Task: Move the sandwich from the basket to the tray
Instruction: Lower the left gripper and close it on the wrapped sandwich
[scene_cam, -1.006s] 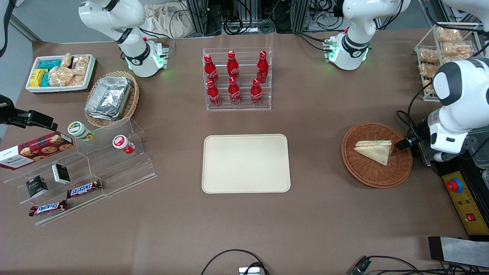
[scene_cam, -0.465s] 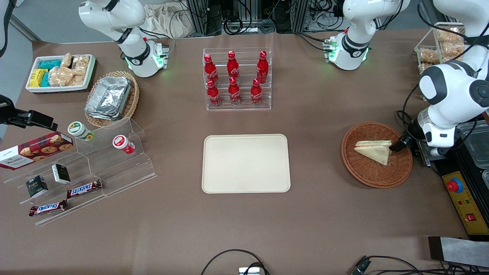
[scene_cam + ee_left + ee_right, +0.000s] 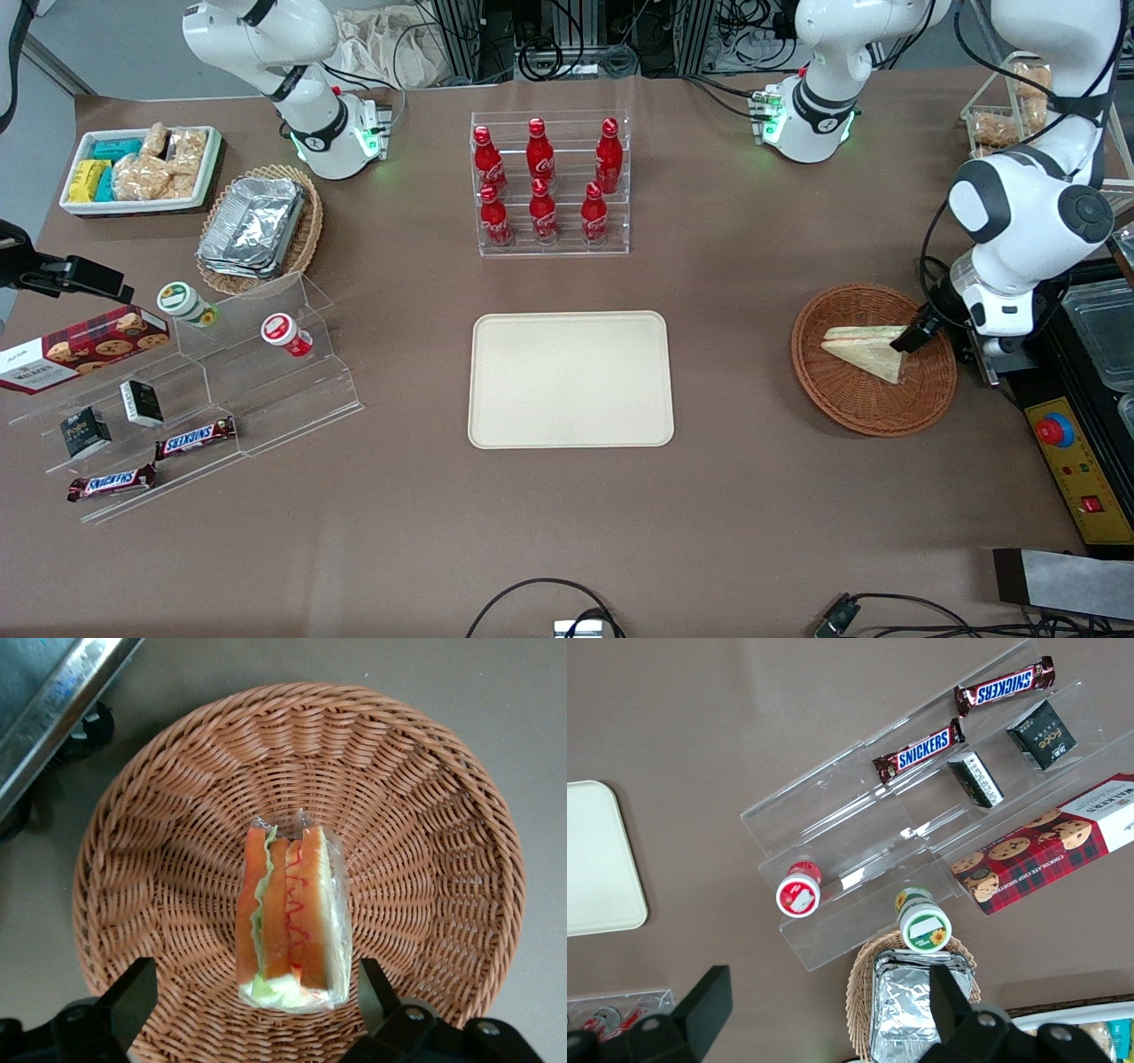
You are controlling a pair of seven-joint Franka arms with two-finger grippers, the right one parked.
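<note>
Right now, near the front camera, the brown surface (image 3: pixel 567 532) holds a flat cream tray with rounded corners (image 3: pixel 570 379), and nothing lies on it. Toward the working arm's end sits the round reddish-brown wicker basket (image 3: pixel 850 399). The three-cornered sandwich of white bread with green and orange filling (image 3: pixel 868 352) lies in the basket, near its middle.

From the wrist camera, the sandwich (image 3: pixel 291 921) shows its cut side, with lettuce and orange layers under clear wrap, resting on the woven bottom of the basket (image 3: pixel 425 815). The gripper (image 3: pixel 252 1001) hangs just above the basket with its jaws wide apart, one dark finger (image 3: pixel 133 997) on each side of the sandwich. The fingers do not touch the bread. In the front view the gripper (image 3: pixel 912 337) is over the basket, right at the sandwich's edge nearest the working arm.

Toward the parked arm's end, clear plastic steps (image 3: pixel 204 381) hold two Snickers bars (image 3: pixel 197 437), two small dark boxes (image 3: pixel 142 403), a red cookie box (image 3: pixel 84 347) and two little round tubs (image 3: pixel 188 304).

Farther from the camera than the tray stands a clear rack with six red bottles (image 3: pixel 549 182). A light tan wicker basket of foil trays (image 3: pixel 257 229) sits farther than the steps, and a white bin of snack packets (image 3: pixel 142 168) is farther still.
</note>
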